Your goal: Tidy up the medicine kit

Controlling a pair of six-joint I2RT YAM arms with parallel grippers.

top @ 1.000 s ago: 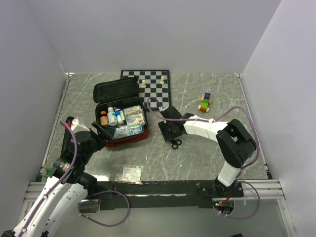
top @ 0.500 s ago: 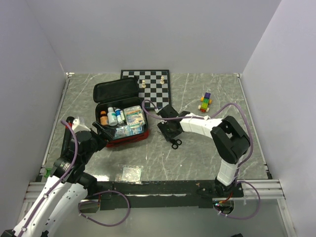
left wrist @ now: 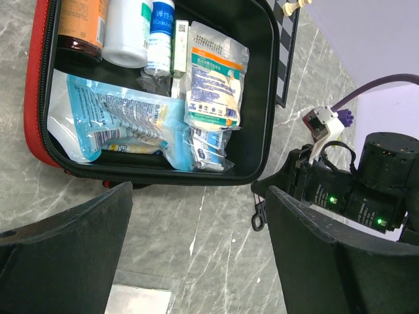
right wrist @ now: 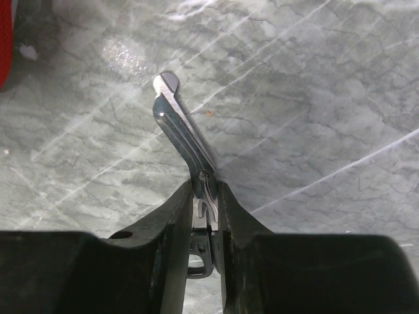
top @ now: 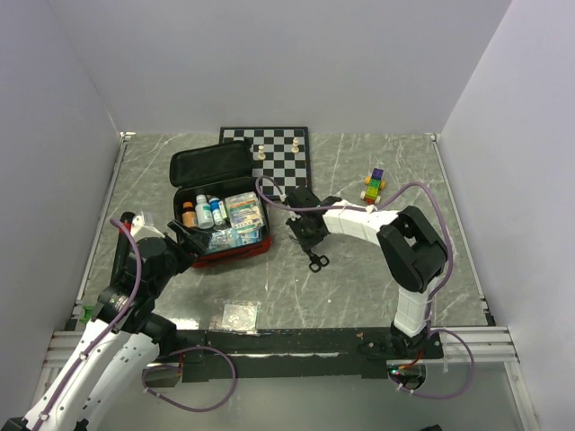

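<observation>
The medicine kit (top: 212, 165) lies open at the left of the table, red outside with black lining. It holds bottles (top: 204, 214) and sealed packets (top: 244, 212). In the left wrist view the kit's black wall (left wrist: 263, 98) is just above the fingers. My left gripper (top: 184, 241) is open and empty just in front of the kit (left wrist: 200, 255). My right gripper (top: 305, 235) is to the right of the kit, shut on metal scissors (right wrist: 180, 124) at their pivot (right wrist: 205, 203). Their black handle (top: 316, 261) pokes out toward the near side and also shows in the left wrist view (left wrist: 258, 216).
A chessboard (top: 280, 166) with two pale pieces lies behind the kit, partly under its lid. A coloured block toy (top: 374, 186) sits at the right. A clear flat packet (top: 239, 314) lies near the front edge and shows in the left wrist view (left wrist: 137, 302).
My right arm has moved only slightly, and its gripper has closed on the scissors. The left arm has not moved.
</observation>
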